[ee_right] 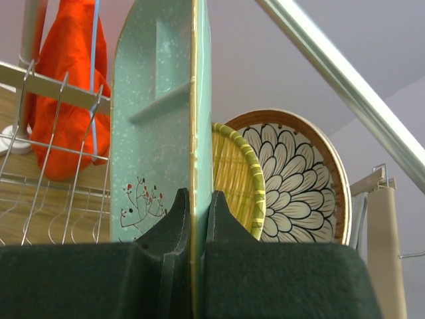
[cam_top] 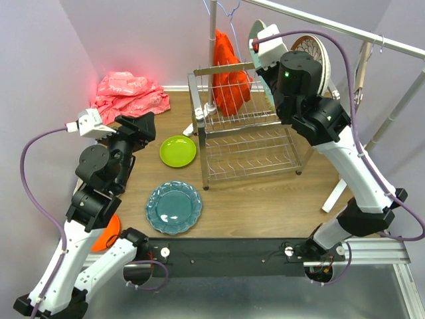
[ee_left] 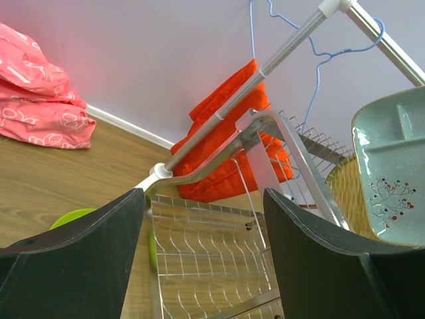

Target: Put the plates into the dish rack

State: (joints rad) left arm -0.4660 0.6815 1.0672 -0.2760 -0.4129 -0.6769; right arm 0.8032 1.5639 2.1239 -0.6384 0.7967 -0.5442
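Observation:
My right gripper [ee_right: 198,199] is shut on the edge of the mint divided tray [ee_right: 156,133], which it holds upright at the top right of the chrome dish rack [cam_top: 246,136]. The tray also shows in the left wrist view [ee_left: 392,166]. Right behind it stand a woven-yellow plate [ee_right: 236,173] and a white petal-patterned plate [ee_right: 292,179]. My left gripper [ee_left: 204,252] is open and empty, left of the rack. A lime green plate [cam_top: 178,151] and a teal scalloped plate [cam_top: 174,207] lie flat on the table. An orange plate [cam_top: 108,234] is partly hidden under my left arm.
A pink cloth [cam_top: 129,94] lies at the back left. A red-orange cloth [cam_top: 229,73] hangs on a blue hanger behind the rack. A metal clothes rail [cam_top: 332,28] runs above the rack, with one leg at the rack's back left and one at the right.

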